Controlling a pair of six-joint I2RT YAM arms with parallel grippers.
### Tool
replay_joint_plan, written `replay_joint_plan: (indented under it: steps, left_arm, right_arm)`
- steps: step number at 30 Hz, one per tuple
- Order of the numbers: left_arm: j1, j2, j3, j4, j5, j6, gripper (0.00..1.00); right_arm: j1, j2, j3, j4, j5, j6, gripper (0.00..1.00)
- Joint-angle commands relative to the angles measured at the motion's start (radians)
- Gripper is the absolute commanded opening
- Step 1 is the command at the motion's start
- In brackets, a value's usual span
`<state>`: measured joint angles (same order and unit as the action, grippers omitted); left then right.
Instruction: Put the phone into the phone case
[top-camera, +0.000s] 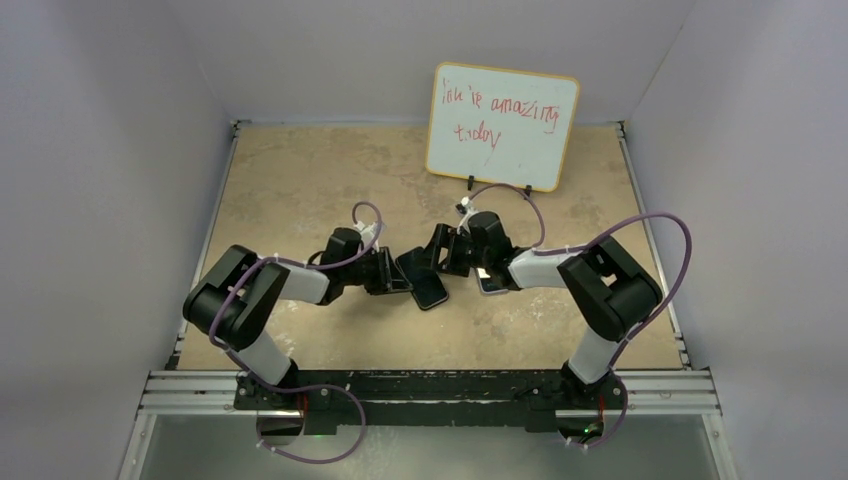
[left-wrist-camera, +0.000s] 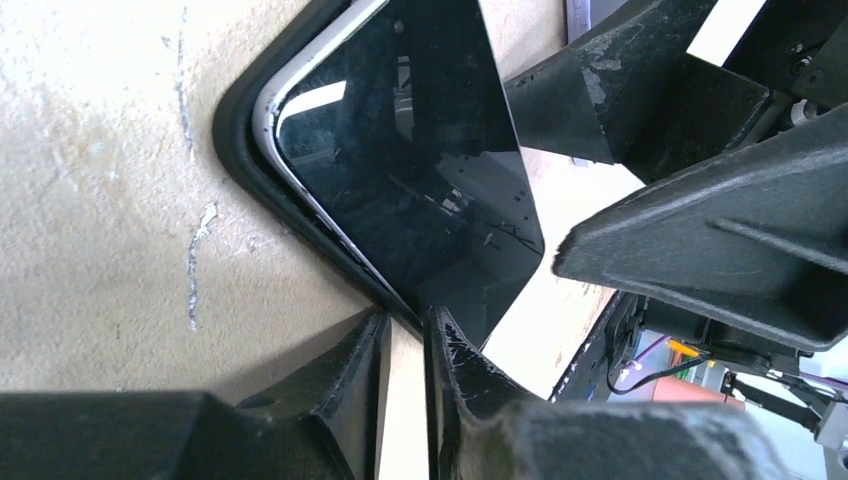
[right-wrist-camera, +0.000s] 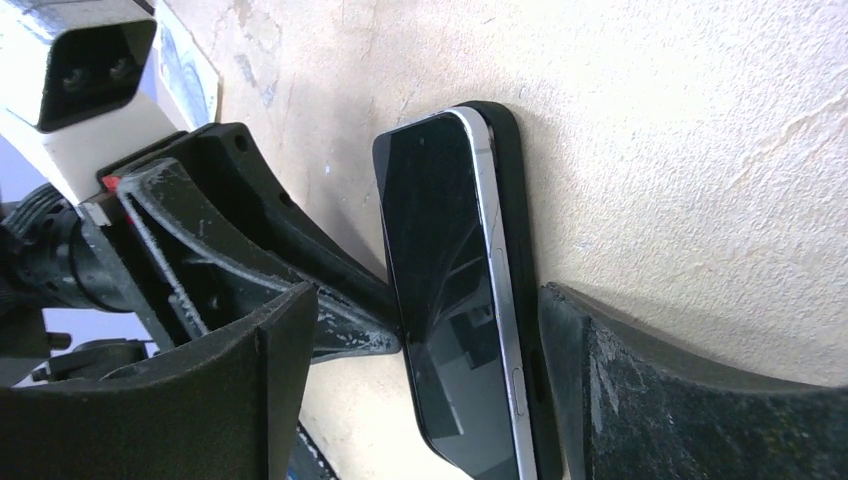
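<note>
The phone (left-wrist-camera: 400, 150), with a glossy dark screen and a light edge, lies tilted on the matte black phone case (left-wrist-camera: 235, 140). One long side sits raised above the case rim (right-wrist-camera: 515, 160). Both lie on the table centre between the arms (top-camera: 428, 288). My left gripper (left-wrist-camera: 408, 325) is nearly closed, its tips at the case's edge with only a thin gap between them. My right gripper (right-wrist-camera: 430, 300) is open and straddles the phone (right-wrist-camera: 440, 250) and the case. One finger (right-wrist-camera: 600, 400) is close beside the case. The other finger (right-wrist-camera: 270, 380) stands off.
A second light-edged phone (top-camera: 490, 283) lies under the right arm's wrist. A whiteboard (top-camera: 503, 125) with red writing stands at the back. Grey walls enclose the tan table (top-camera: 300, 180) on three sides.
</note>
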<state>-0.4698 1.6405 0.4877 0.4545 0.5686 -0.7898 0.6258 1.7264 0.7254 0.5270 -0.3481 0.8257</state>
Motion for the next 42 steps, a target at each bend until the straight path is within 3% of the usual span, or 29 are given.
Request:
replay_joint_plan:
  steps: [1, 4, 9, 18, 23, 29, 34, 36, 39, 42]
  left_arm:
    - [0.002, 0.018, -0.027, 0.011, 0.013, 0.025, 0.18]
    - [0.002, -0.011, -0.034, -0.046, -0.027, 0.040, 0.16]
    - [0.002, -0.059, -0.035, -0.117, -0.060, 0.066, 0.16]
    - [0.002, -0.090, -0.047, -0.152, -0.087, 0.086, 0.18]
    - [0.002, -0.093, -0.044, -0.151, -0.087, 0.084, 0.19]
    - [0.002, -0.094, -0.041, -0.160, -0.091, 0.092, 0.20]
    - [0.002, -0.108, -0.040, -0.183, -0.105, 0.099, 0.21]
    - [0.002, -0.122, -0.043, -0.190, -0.109, 0.098, 0.22]
    - [0.002, -0.143, -0.038, -0.201, -0.110, 0.097, 0.24]
    - [0.002, -0.156, -0.034, -0.212, -0.110, 0.096, 0.24]
  right_arm:
    - [0.006, -0.009, -0.028, 0.112, -0.169, 0.096, 0.81]
    - [0.004, -0.039, -0.072, 0.253, -0.232, 0.187, 0.81]
    - [0.003, -0.085, -0.087, 0.271, -0.249, 0.201, 0.81]
    - [0.003, -0.016, -0.134, 0.380, -0.275, 0.249, 0.80]
    - [0.005, 0.015, -0.134, 0.385, -0.280, 0.246, 0.74]
    - [0.005, -0.001, -0.123, 0.309, -0.253, 0.196, 0.57]
    - [0.004, -0.035, -0.120, 0.226, -0.201, 0.149, 0.22]
    - [0.006, -0.040, -0.114, 0.194, -0.187, 0.127, 0.13]
    - [0.005, -0.050, -0.107, 0.159, -0.167, 0.101, 0.03]
    - [0.005, -0.072, -0.101, 0.107, -0.139, 0.065, 0.00]
